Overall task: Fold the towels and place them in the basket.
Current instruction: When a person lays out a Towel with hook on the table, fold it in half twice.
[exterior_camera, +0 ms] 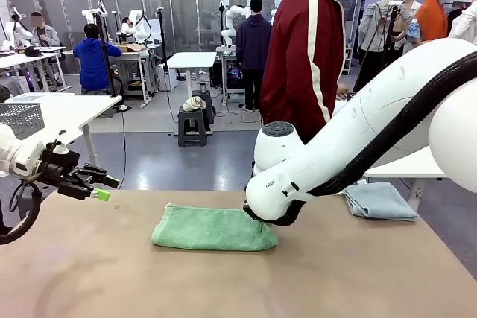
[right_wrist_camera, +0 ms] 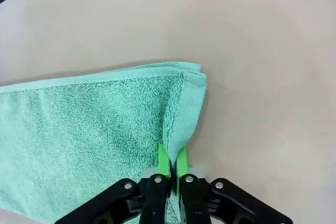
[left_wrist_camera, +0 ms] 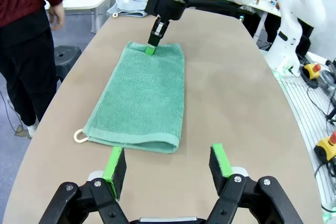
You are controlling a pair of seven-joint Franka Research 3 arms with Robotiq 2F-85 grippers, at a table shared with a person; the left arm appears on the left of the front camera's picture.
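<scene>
Tan bench [exterior_camera: 89, 273] carries a folded green towel [exterior_camera: 212, 229]; the right end effector [right_wrist_camera: 169, 163] is clamped on its edge, the left end effector [left_wrist_camera: 168, 163] spread apart just beside its opposite end.

Green towel [left_wrist_camera: 142, 98] between open left tool [left_wrist_camera: 168, 163] and right tool [left_wrist_camera: 152, 45]

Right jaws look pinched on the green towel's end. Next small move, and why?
Probably lift that end slightly and carry it toward the left gripper to fold the towel in half. The right gripper is shut on the green towel, which lies flat on the table; the left jaws stand open beyond its other end.
</scene>
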